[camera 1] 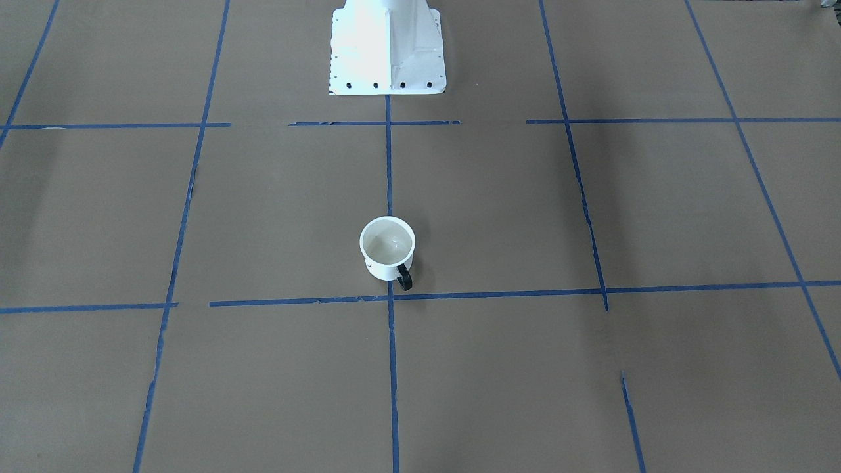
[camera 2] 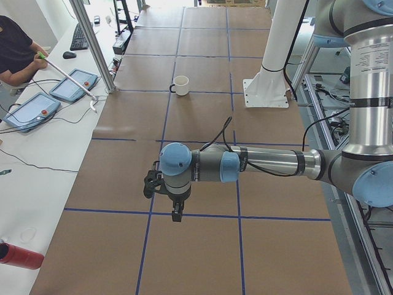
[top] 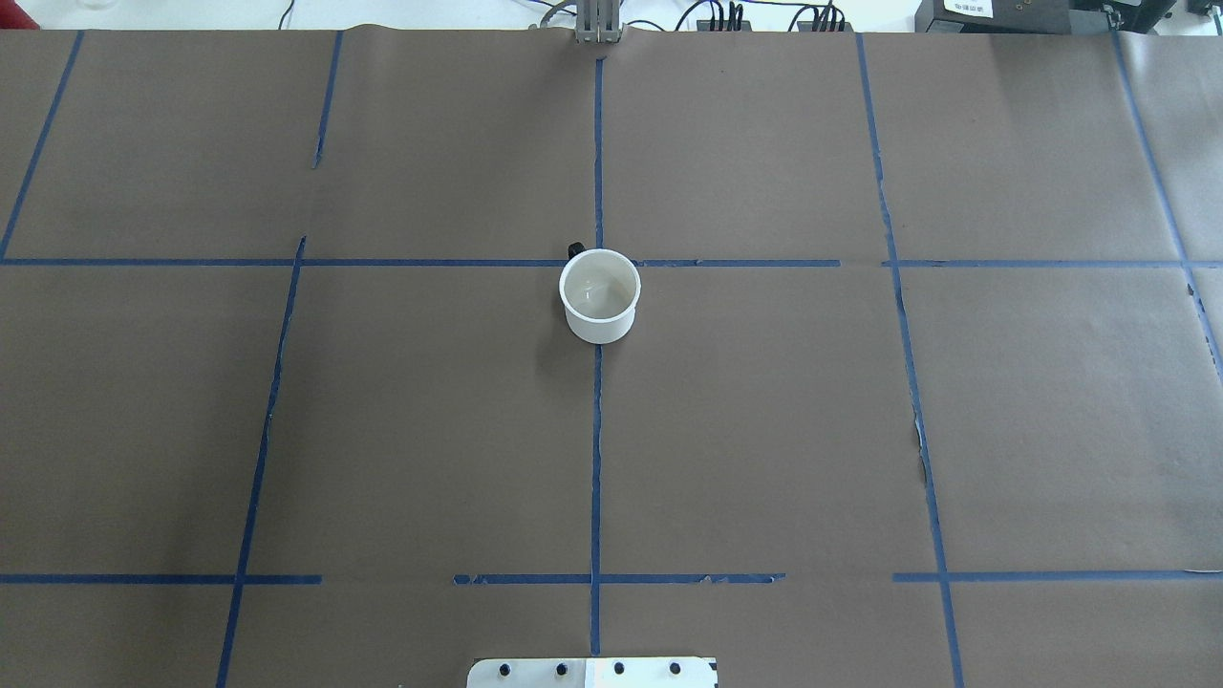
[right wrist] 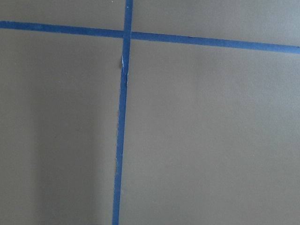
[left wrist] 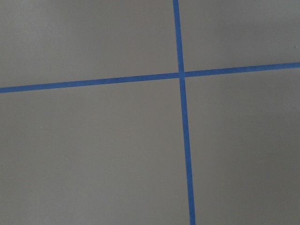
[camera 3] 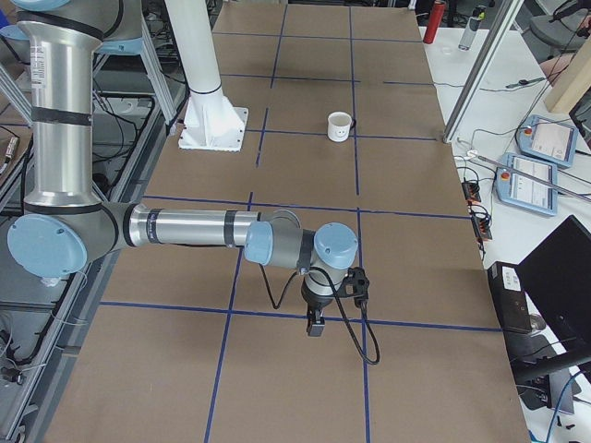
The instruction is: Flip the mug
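The white mug [camera 1: 387, 253] stands upright with its mouth up at the table's middle, on a blue tape crossing. Its black handle [camera 1: 404, 277] points away from the robot's base. The mug also shows in the overhead view [top: 599, 296], the left view [camera 2: 180, 85] and the right view [camera 3: 340, 126]. My left gripper [camera 2: 175, 215] shows only in the left view, pointing down over the table's left end, far from the mug. My right gripper [camera 3: 315, 326] shows only in the right view, over the right end. I cannot tell whether either is open or shut. Both wrist views show only brown paper and tape.
The robot's white base [camera 1: 387, 46] stands at the near edge behind the mug. Brown paper with a blue tape grid covers the table. Teach pendants [camera 2: 73, 86], a metal post [camera 2: 92, 46] and a red can [camera 2: 21, 255] lie on the white bench past the far edge.
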Available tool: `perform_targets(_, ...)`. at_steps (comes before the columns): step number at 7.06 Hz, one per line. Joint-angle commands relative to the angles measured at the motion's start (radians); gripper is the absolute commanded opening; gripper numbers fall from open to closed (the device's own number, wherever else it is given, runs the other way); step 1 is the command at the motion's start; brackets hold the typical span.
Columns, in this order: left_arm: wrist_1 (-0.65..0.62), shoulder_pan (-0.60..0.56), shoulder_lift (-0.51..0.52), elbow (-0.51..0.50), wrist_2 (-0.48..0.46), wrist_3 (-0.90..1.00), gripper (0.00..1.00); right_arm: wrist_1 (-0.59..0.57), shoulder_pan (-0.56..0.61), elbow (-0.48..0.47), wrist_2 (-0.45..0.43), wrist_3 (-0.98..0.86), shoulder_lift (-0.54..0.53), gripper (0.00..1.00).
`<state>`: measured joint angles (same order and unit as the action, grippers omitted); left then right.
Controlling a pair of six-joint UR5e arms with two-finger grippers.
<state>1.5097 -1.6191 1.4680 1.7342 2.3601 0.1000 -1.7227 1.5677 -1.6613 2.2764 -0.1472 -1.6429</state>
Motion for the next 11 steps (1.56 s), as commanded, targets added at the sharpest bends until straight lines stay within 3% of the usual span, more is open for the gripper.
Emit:
perform_targets(1,0.0,0.016,-0.011,-0.008,-0.004,-0.002,1.0,0.0,0.0,0.0,0.0,0.0,0.0,1.0)
perform_targets(11,-0.02,0.013,-0.002,-0.015,-0.002,-0.003,1.0,0.0,0.0,0.0,0.0,0.0,0.0,1.0)
